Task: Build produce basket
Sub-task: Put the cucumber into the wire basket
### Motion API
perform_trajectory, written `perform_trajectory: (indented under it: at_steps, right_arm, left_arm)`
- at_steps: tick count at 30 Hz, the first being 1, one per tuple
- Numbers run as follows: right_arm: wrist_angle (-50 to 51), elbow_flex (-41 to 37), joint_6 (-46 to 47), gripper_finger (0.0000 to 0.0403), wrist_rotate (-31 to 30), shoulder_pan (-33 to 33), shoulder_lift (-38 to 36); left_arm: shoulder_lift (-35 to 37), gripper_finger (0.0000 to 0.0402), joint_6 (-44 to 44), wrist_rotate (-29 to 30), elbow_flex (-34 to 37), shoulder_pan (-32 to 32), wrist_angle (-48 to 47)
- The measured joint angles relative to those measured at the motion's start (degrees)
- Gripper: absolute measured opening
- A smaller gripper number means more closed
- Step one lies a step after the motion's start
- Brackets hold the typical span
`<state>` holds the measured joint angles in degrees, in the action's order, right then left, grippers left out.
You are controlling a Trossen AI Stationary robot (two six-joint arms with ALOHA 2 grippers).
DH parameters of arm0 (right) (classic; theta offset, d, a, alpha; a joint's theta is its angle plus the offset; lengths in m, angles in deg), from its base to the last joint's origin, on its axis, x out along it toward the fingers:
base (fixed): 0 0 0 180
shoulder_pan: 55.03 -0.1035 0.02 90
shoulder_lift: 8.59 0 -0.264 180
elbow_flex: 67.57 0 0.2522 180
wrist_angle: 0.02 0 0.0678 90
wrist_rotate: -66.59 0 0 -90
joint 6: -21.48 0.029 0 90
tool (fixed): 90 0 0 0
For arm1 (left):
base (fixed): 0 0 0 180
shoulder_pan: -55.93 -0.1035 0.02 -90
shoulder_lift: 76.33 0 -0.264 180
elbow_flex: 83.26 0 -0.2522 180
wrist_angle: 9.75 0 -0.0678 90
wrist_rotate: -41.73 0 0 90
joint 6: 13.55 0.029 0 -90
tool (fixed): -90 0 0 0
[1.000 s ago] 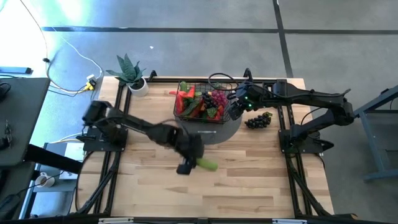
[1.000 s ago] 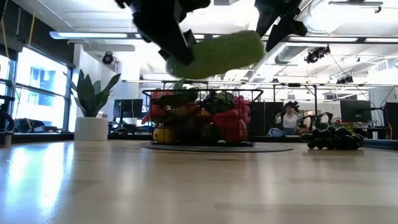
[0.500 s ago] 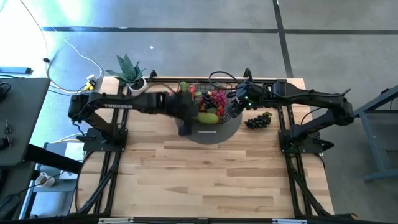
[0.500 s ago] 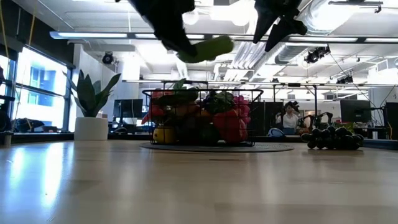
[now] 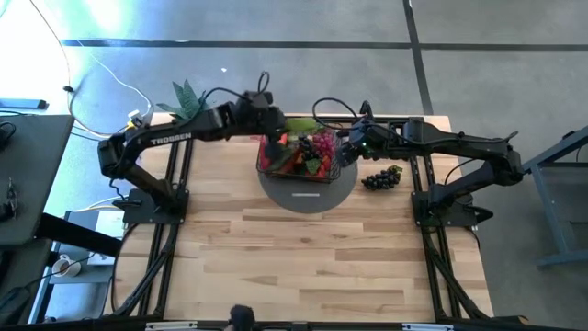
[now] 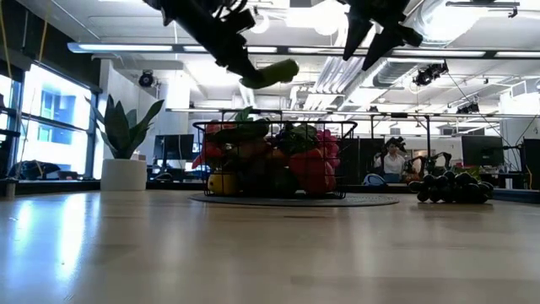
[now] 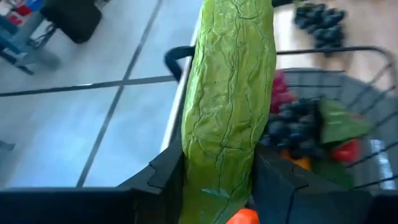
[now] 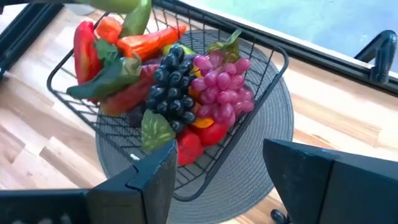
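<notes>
While my left gripper (image 7: 217, 186) has its fingers clamped on the cucumber (image 7: 229, 106) above the far left edge of the basket (image 5: 299, 152), I worry a release here drops it onto the heaped produce (image 8: 168, 87) and rolls it out; the right gripper (image 8: 217, 180) hovers beside the basket, fingers apart.

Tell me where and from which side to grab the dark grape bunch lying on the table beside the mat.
Grip the dark grape bunch across its middle, coming straight down from above. It lies low on the bare table with no other thing against it, so its top is free; the idle right gripper, open by the basket, hangs closest.
</notes>
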<state>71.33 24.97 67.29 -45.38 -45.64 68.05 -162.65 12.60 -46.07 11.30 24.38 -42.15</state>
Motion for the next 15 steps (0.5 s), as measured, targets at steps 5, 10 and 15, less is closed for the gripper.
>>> perform_trajectory:
  at_steps: [5, 10, 15]
  right_arm:
    - [0.00, 0.00, 0.87, 0.0220, -2.05, 0.00, 0.00]
    - [0.00, 0.00, 1.03, 0.0220, -3.42, 0.00, 0.00]
    - [0.07, 0.00, 3.47, 0.0220, -4.63, 0.00, 0.00]
  left_arm:
    - [-2.21, 0.0131, 2.06, -0.37, 0.00, -3.33, 0.65]
    - [-6.03, 0.0131, 6.71, -0.48, 0.00, -4.75, 0.81]
    - [-9.40, 0.0131, 8.57, -0.37, 0.00, -5.36, 0.46]
